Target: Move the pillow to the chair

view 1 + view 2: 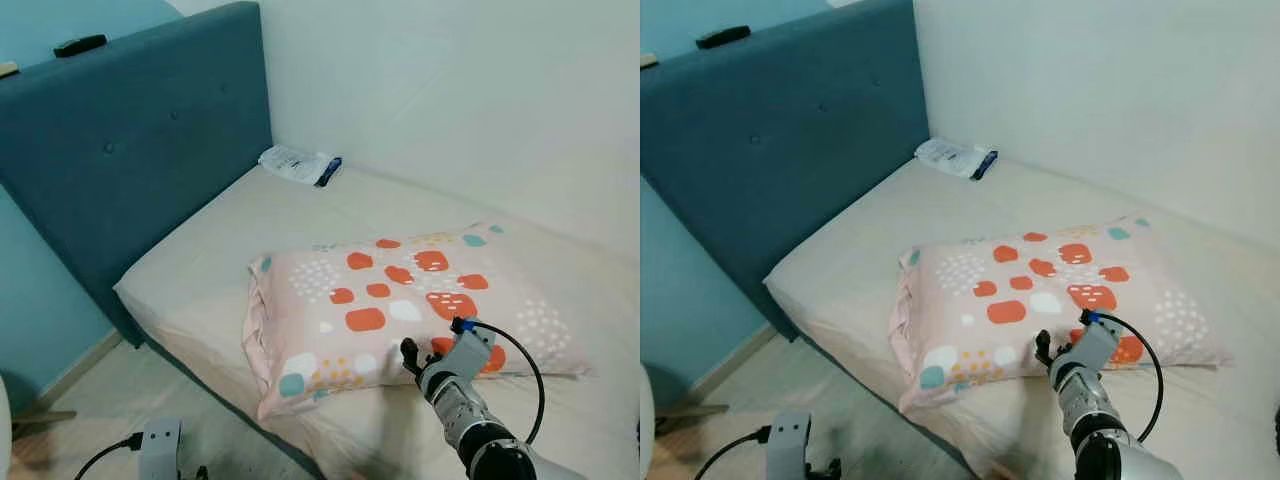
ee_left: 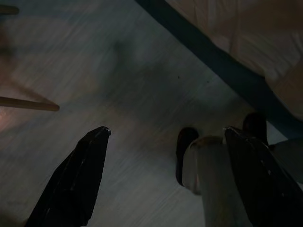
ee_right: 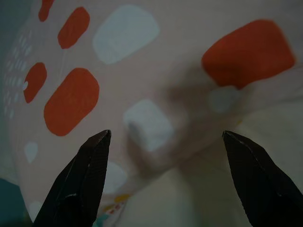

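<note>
- Pink pillow (image 1: 400,310) with orange, white and teal blotches, seen from the head cameras lying flat on a cream mattress (image 1: 210,250), near the mattress's front edge and with its far end close to the wall.
- Teal padded headboard (image 1: 130,150) to the left of the bed, with a small dark object (image 1: 80,45) resting on its top edge.
- White packet with a dark blue end (image 1: 298,165) lying on the mattress in the far corner, close to where headboard and wall meet.
- Right gripper (image 1: 410,352) at the end of a silver arm with a looping black cable, reaching in from below and pointing at the pillow's front edge, very close to it; contact cannot be told from here.
- Part of the left arm's silver housing (image 1: 160,445) low down on the left, over pale wood-look floor (image 1: 110,400).
- Left wrist view, dim: left gripper (image 2: 165,135) with its two black fingers spread wide and nothing between them, hanging over grey floor beside the dark bed base (image 2: 222,66); a thin wooden rod (image 2: 28,104) at one side; a pale leg with a dark foot just beside one finger.
- Right wrist view: right gripper's two fingers (image 3: 80,179) spread wide apart, holding nothing, with the pillow's patterned cloth and its edge seam directly ahead between them, cream sheet beyond.
</note>
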Robot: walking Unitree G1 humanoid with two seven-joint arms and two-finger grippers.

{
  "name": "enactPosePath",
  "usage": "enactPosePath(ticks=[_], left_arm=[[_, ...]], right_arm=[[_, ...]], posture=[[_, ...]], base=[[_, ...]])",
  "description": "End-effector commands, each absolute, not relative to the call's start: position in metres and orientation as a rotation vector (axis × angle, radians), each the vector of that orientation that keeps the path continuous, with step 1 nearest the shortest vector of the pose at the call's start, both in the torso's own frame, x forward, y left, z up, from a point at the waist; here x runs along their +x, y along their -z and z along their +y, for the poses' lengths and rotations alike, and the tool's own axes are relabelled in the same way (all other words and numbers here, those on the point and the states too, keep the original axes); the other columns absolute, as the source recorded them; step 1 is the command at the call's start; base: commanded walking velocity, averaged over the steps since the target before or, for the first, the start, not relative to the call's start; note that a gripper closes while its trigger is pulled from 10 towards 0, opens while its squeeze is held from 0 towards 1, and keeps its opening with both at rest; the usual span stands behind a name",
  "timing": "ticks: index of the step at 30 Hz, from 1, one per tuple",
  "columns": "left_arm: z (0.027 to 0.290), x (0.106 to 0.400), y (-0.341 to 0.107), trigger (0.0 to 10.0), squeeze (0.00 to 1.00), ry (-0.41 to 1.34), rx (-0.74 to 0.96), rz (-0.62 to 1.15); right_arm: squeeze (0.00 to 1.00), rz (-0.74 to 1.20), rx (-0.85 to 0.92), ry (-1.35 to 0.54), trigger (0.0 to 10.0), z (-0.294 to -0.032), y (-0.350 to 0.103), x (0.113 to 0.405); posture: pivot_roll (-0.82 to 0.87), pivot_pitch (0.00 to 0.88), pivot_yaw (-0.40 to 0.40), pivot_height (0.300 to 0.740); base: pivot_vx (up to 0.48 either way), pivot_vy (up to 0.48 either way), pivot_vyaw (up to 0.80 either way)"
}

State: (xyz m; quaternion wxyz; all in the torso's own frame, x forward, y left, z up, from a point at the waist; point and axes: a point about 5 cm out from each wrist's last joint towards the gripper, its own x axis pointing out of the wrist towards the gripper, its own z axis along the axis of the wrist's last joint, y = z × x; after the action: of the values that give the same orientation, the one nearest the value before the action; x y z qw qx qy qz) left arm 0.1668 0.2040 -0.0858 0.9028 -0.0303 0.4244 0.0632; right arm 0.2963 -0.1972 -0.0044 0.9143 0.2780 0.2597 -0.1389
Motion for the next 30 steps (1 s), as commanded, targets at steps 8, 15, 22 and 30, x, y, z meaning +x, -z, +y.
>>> enactPosePath(ticks=[8,15,22,30], left_arm=[[0.21,0.155,0.089,10.0,0.0,-0.121,-0.03,0.899],[0.206,0.151,0.091,10.0,0.0,-0.117,-0.031,0.907],[0.205,0.147,0.093,10.0,0.0,-0.106,-0.025,0.918],[0.208,0.144,0.093,10.0,0.0,-0.1,-0.013,0.92]], right_arm=[[0.0,0.473,0.617,0.267,10.0,-0.193,-0.006,0.307],[0.0,0.508,0.577,0.285,10.0,-0.196,-0.005,0.306],[0.0,0.412,0.648,0.281,10.0,-0.199,-0.017,0.315],[0.0,0.371,0.653,0.305,10.0,-0.203,-0.026,0.323]], posture=[[-0.02,0.132,0.014,0.626],[-0.02,0.125,0.001,0.606],[-0.02,0.126,0.004,0.591],[-0.01,0.139,0.013,0.591]], base=[[0.0,0.0,0.0],[0.0,0.0,0.0],[0.0,0.0,0.0],[0.0,0.0,0.0]])
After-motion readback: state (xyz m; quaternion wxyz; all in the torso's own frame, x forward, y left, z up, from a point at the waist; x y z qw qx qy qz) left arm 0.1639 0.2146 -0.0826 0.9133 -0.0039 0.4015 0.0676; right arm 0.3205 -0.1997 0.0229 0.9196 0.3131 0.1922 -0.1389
